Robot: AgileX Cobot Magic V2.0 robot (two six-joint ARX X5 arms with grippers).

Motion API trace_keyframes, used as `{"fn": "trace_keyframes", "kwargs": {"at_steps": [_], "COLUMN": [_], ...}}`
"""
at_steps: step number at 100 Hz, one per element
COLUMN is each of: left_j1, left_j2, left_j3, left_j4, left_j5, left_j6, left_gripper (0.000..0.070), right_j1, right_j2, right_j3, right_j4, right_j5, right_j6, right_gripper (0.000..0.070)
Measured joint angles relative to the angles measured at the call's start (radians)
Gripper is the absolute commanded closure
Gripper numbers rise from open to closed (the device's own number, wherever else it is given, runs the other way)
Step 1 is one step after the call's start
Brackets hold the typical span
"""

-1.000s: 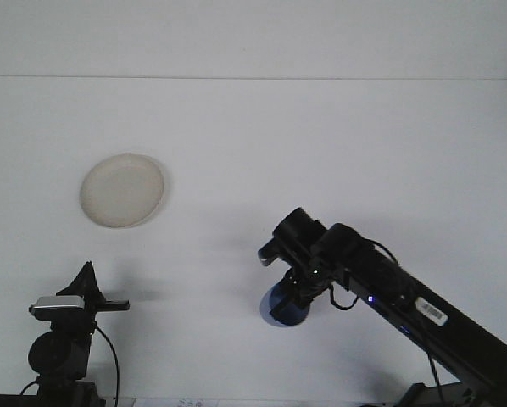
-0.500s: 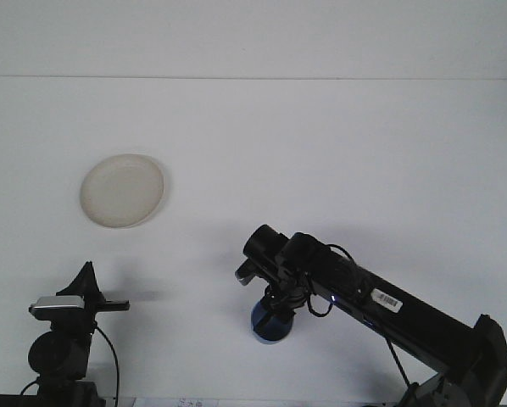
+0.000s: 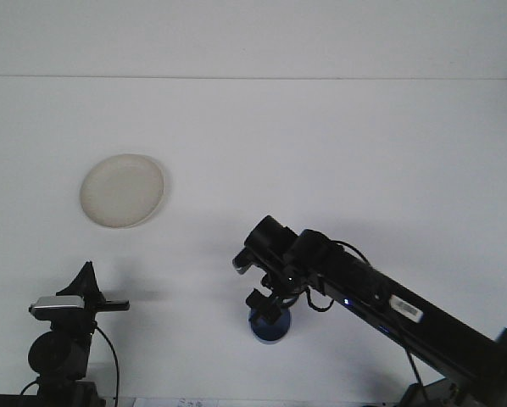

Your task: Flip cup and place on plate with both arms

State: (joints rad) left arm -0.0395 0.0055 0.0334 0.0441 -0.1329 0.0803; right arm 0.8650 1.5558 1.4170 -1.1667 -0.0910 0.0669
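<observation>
The cup (image 3: pixel 270 326), a small dark blue cup with a rounded, smooth-looking body, sits on the white table (image 3: pixel 321 153) near the front edge, directly under the right gripper (image 3: pixel 266 305). A second ago it hung tilted at the gripper's tip, further right, with its round opening or base turned toward the camera; half a second ago it had come left and lower; now only its lower part shows below the black fingers, and it looks upright and set down on the surface. The right arm (image 3: pixel 381 301) has swung left and stretched out lower across the table over that time, its long black link with a white barcode label now lying at a shallower angle. The gripper's fingers reach down over the top of the cup, but they have opened and let go of it. The plate (image 3: pixel 122 190), a pale cream disc with a slightly raised rim and a matte finish, lies well apart to the upper left, unchanged in place. The left gripper (image 3: pixel 109 304) stands at the lower left exactly as before, its thin black finger pointing right level with the table; whether it is spread or closed cannot be told.
</observation>
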Motion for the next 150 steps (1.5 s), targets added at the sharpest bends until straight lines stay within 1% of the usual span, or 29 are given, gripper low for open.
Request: {"fn": "trace_keyframes", "kwargs": {"at_steps": [6,12,24,29,34,48,59,72,84,93,100,111,126,134,144,150], "left_j1": [0.0,0.0,0.0,0.0,0.0,0.0,0.0,0.0,0.0,0.0,0.0,0.0,0.0,0.0,0.0,0.0], "left_j2": [0.0,0.0,0.0,0.0,0.0,0.0,0.0,0.0,0.0,0.0,0.0,0.0,0.0,0.0,0.028,0.066], "left_j3": [0.0,0.0,0.0,0.0,0.0,0.0,0.0,0.0,0.0,0.0,0.0,0.0,0.0,0.01,0.084,0.166], "left_j4": [0.0,0.0,0.0,0.0,0.0,0.0,0.0,0.0,0.0,0.0,0.0,0.006,0.066,0.04,-0.044,-0.08], "left_j5": [0.0,0.0,0.0,0.0,0.0,0.0,0.0,0.0,0.0,0.0,0.0,0.0,0.0,0.005,0.039,0.062], "left_j6": [0.0,0.0,0.0,0.0,0.0,0.0,0.0,0.0,0.0,-0.008,-0.052,-0.165,-0.313,-0.382,-0.436,-0.443], "left_gripper": [0.0687,0.0687,0.0687,0.0687,0.0687,0.0687,0.0687,0.0687,0.0687,0.0687,0.0687,0.0687,0.0688,0.0688,0.0688,0.0687], "right_j1": [0.0,0.0,0.0,0.001,0.006,0.034,0.04,0.042,0.042,0.042,0.042,0.042,0.042,0.042,0.042,0.042], "right_j2": [-0.077,-0.162,-0.33,-0.401,-0.48,-0.734,-0.951,-1.193,-1.337,-1.381,-1.395,-1.396,-1.396,-1.396,-1.396,-1.396], "right_j3": [0.008,0.016,0.014,-0.001,-0.032,-0.206,-0.4,-0.621,-0.757,-0.788,-0.787,-0.787,-0.787,-0.787,-0.787,-0.787], "right_j4": [0.025,0.037,0.052,0.081,0.12,0.288,0.467,0.637,0.649,0.635,0.637,0.636,0.629,0.619,0.602,0.594], "right_j5": [0.046,0.109,0.279,0.337,0.376,0.435,0.453,0.458,0.458,0.457,0.458,0.458,0.458,0.458,0.458,0.458], "right_j6": [0.0,-0.002,-0.005,-0.007,-0.007,-0.007,-0.011,-0.027,-0.038,-0.042,-0.043,-0.043,-0.044,-0.044,-0.044,-0.045], "right_gripper": [0.0261,0.0261,0.0262,0.0261,0.0262,0.0262,0.0262,0.0262,0.0262,0.0262,0.0262,0.0262,0.0262,0.0262,0.0262,0.0262]}}
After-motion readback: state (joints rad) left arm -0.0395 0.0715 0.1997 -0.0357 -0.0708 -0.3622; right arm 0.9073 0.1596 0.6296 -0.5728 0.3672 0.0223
